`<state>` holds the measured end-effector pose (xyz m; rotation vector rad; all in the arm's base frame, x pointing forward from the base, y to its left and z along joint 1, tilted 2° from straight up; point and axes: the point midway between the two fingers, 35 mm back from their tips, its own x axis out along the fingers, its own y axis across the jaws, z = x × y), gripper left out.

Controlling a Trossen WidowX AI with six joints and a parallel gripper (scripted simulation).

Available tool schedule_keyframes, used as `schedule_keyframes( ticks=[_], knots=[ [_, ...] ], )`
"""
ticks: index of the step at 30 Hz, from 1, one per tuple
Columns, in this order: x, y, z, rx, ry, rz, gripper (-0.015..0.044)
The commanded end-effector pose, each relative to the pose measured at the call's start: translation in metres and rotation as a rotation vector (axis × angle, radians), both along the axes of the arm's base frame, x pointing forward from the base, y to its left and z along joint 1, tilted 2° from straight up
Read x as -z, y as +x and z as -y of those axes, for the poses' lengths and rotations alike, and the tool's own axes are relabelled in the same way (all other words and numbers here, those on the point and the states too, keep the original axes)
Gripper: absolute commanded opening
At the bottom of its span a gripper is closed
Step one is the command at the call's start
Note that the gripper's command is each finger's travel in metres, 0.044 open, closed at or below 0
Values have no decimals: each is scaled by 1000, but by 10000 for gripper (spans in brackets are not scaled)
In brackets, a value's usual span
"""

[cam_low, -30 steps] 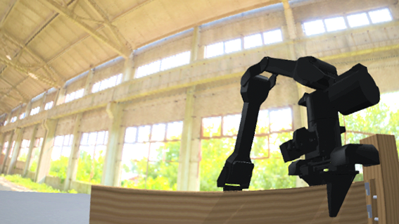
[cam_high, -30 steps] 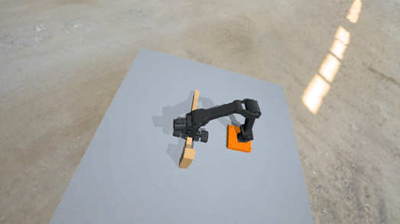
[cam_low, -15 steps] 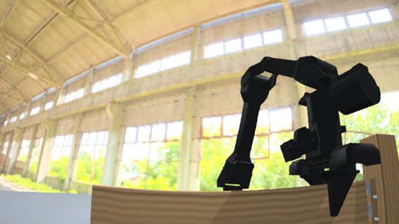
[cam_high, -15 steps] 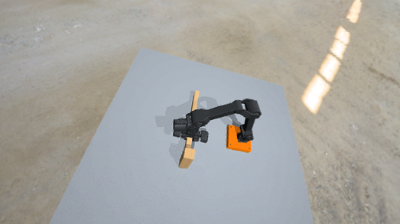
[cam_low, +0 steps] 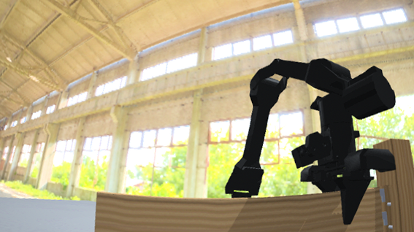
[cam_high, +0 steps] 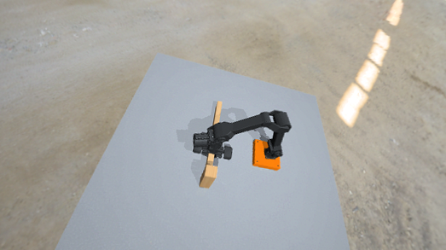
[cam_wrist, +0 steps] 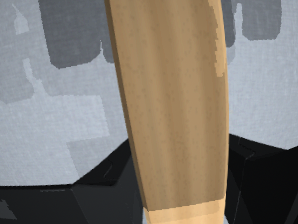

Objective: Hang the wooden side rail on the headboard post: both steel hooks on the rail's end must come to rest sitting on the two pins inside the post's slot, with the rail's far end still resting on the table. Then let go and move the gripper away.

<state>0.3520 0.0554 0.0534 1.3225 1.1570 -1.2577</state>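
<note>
The grey desk (cam_high: 159, 219) (cam_low: 27, 224) (cam_wrist: 90, 120) carries everything, its near edge cut off in the top view. The black arm (cam_high: 250, 125) (cam_low: 259, 129) rises from its foot on the right, bends at a high elbow, and reaches left and slightly near over the rail. Its wrist section points down, nearly upright in the exterior view.

The wooden side rail (cam_high: 219, 110) (cam_low: 173, 219) (cam_wrist: 172, 100) stands on edge, running from far to near in the top view, with its near end at the headboard post (cam_high: 208, 175) (cam_low: 403, 177). The arm covers its middle from above. Whether its far end touches the desk, I cannot tell. The post is upright; its foot is cut off in the exterior view.

The orange base plate (cam_high: 259, 162) lies flat, right of the rail, and is hidden in the exterior view. The end effector (cam_high: 211, 152) (cam_low: 342, 207) (cam_wrist: 166, 135) is closed on the rail near the post, one finger on each side; the exterior view hides most of the farther finger.

Two small steel hooks (cam_low: 383, 195) show at the rail's end, just left of and slightly above the two pins (cam_low: 389, 204) in the post. These details are tiny, and any contact between hooks and pins is too fine to make out.
</note>
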Motion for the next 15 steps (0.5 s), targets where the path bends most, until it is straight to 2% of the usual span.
schedule_keyframes(
  ticks=[1,15],
  knots=[
    [-2,1,-2,2,4,8,0],
    [-4,2,-3,2,4,8,0]
  ],
)
